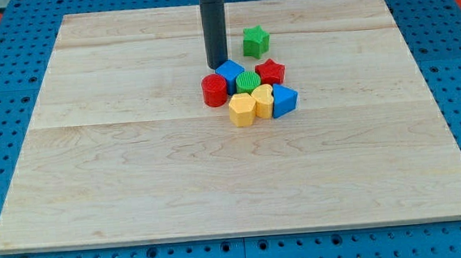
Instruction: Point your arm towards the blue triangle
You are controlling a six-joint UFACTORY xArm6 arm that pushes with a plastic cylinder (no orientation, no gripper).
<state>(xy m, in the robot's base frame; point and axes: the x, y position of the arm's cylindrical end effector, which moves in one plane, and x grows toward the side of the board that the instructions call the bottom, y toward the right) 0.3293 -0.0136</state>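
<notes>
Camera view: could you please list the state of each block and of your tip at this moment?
My tip: down on the wooden board, touching the blue cube.
Blue cube: in the cluster.
Red cylinder: cluster's left edge.
Green block: cluster's middle.
Red star: in the cluster.
Yellow blocks: side by side.
Blue triangle: cluster's right edge.
Green star: apart.

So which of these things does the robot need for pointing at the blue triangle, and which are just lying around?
For the job:
my tip, at the cluster's top-left edge
blue triangle, on the cluster's right

Just lying about:
blue cube, right by my tip
red cylinder
green cylinder
red star
two yellow blocks
green star, apart
</notes>
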